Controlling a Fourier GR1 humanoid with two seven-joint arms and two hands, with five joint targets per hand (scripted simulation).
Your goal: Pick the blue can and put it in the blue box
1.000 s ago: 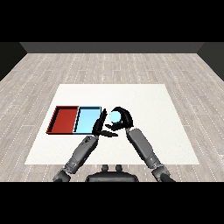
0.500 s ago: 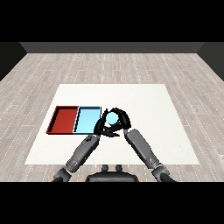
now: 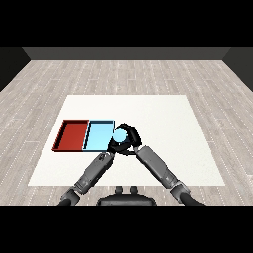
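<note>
Blue can [image 3: 120, 135] sits inside the curl of the right robot hand [image 3: 129, 140], whose fingers and thumb wrap round it; only a pale blue part of the can shows between them. Held so, it hangs at the right-hand edge of the light blue tray [image 3: 97, 136], just at the rim nearest the hand; whether it is clear of the table [image 3: 163, 123] or touching the rim cannot be told from this view.

Left robot hand [image 3: 106, 152] lies close beside and a little below the right one, near the tray's near right corner; it is mostly hidden behind the right hand and its own forearm, so I cannot tell how its fingers stand, and it carries nothing that can be seen.

By my judgement the pick is done; the can is in the grasp and has been brought to the edge of the right tray. What is left is the placing: the can has to pass over the rim, come down onto the tray's floor, and be let go; after that the right robot hand has to draw clear without tipping it.

Red tray [image 3: 73, 136] lies touching the blue one on its left side; it holds nothing visible and plays no part here, provided the can is set down short of it.
</note>
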